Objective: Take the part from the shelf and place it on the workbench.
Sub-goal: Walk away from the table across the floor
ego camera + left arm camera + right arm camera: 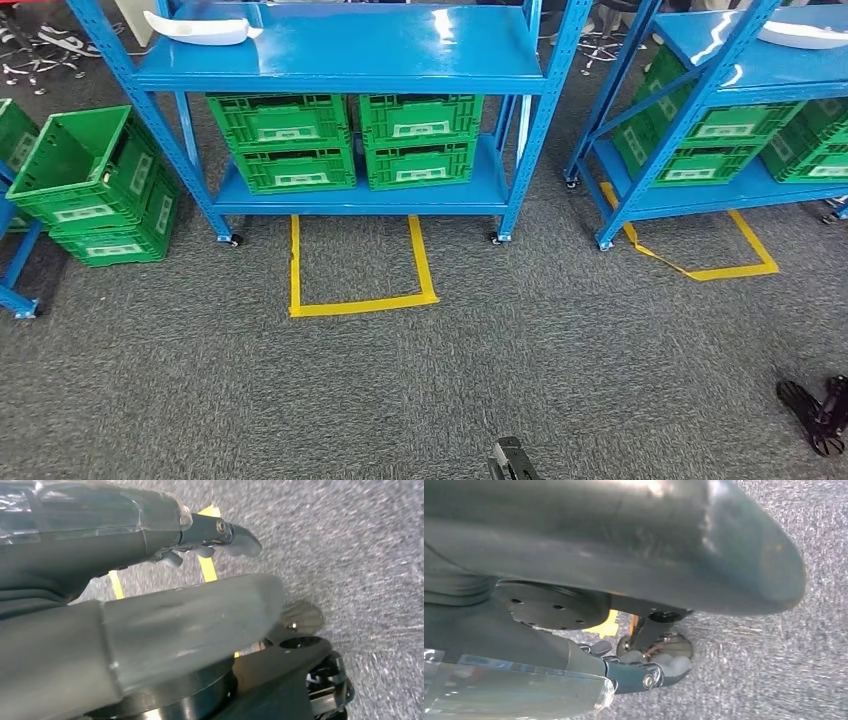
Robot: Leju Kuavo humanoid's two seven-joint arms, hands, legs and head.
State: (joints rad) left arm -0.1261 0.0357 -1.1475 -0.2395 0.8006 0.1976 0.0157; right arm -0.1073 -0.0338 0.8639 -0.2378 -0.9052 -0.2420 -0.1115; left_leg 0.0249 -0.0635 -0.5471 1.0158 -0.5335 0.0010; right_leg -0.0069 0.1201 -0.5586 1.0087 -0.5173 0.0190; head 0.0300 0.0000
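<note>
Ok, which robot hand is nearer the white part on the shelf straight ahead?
Left, probably. The white part lies at the top shelf's left end. The left robot hand and the right robot hand both hang low over the carpet, well short of it.

The head view looks down from high at the blue shelf [340, 60]. Both wrist views look closely at the same grey carpet [360, 555].

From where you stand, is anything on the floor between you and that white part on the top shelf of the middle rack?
Nothing visible blocks the way. Grey carpet with a yellow tape outline lies before the blue rack. The white part sits on its top shelf, far left; green crates sit on the shelf below.
</note>
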